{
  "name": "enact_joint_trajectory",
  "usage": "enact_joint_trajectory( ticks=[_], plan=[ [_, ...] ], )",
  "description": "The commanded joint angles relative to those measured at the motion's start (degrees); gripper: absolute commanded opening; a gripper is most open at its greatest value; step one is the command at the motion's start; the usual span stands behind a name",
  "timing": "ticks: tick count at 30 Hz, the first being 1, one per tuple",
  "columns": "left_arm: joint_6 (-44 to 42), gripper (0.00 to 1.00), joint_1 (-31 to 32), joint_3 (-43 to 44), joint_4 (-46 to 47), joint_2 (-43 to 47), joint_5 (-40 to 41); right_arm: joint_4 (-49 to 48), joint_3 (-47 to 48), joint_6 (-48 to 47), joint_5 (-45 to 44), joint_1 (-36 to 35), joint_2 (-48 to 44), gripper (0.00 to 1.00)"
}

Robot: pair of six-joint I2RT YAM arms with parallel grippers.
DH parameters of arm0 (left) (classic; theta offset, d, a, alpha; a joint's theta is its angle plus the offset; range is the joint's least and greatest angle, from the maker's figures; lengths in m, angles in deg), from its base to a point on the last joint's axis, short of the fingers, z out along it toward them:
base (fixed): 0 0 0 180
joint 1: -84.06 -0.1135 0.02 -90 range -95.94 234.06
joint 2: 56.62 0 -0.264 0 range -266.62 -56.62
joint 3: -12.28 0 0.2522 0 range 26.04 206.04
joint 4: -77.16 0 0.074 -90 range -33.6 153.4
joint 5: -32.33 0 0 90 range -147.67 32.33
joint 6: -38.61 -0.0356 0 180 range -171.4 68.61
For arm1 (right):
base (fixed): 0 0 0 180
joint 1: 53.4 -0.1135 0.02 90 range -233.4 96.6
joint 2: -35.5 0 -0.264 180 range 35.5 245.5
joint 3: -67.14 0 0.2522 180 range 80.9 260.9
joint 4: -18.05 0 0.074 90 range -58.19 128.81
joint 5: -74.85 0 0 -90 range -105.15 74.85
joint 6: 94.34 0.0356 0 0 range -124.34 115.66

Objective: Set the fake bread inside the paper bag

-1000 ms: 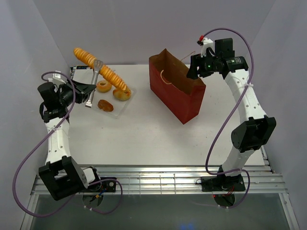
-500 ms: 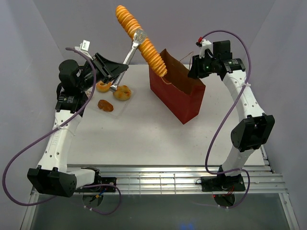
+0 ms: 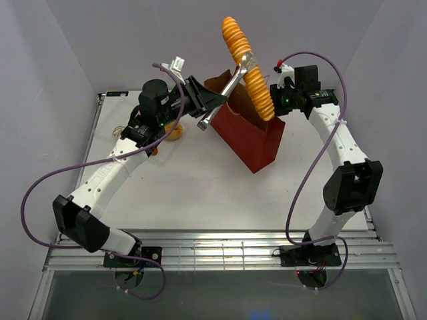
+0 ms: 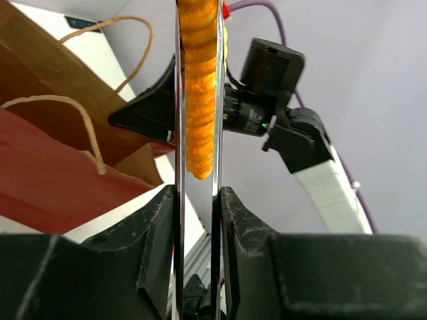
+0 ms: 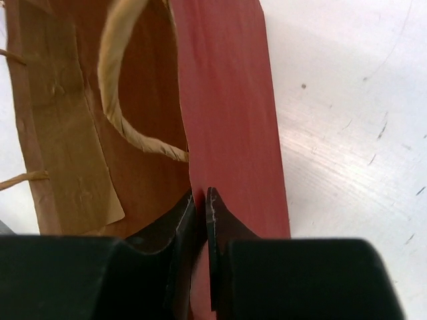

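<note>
White tabletop (image 3: 200,193), pale walls all round; start your eye at the left claw (image 3: 200,100). It is clamped shut on the handle end of the metal tongs (image 3: 227,90), and the left wrist view shows its fingers (image 4: 157,227) pressing the two blades together. From that claw the tongs run out toward 2 o'clock in the top view, and their tips pinch the long ridged loaf (image 3: 248,67) near its middle.

The loaf is up in the air, clear of the table. Its long axis runs from 11 o'clock down to 5 o'clock, with the lower end at the right-hand part of the paper bag (image 3: 250,137) mouth. The left wrist view shows that end just beside the bag's tan handles, but I can't tell you whether it has crossed the rim.

Your right claw (image 5: 200,207) is shut on the bag's far wall at the rim, holding it at the 3 o'clock end of the opening, just beside the loaf's lower tip.

So the move turns on that slant. By my reading you need the loaf steeper and its low end brought toward 9 o'clock, away from the right claw, before you let the tongs go. A bun (image 3: 175,133) waits on the table, half hidden behind your left arm.
</note>
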Motion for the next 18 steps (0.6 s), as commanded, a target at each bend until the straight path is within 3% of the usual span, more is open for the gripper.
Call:
enact_joint_trajectory(
  ticks=[1, 10, 18],
  plan=[
    [-3.6, 0.0, 2.0, 1.0, 2.2, 0.4, 6.8, -2.6, -4.0, 2.8, -0.7, -0.4, -4.9, 0.15],
    [-7.9, 0.0, 4.3, -0.9, 0.8, 1.3, 12.8, -3.7, -8.0, 3.9, 0.5, -0.4, -7.2, 0.09],
    [-12.2, 0.0, 7.1, -1.1, 0.8, 0.1, 15.9, -4.1, -7.7, 4.7, 0.2, -0.4, -8.2, 0.09]
  ],
)
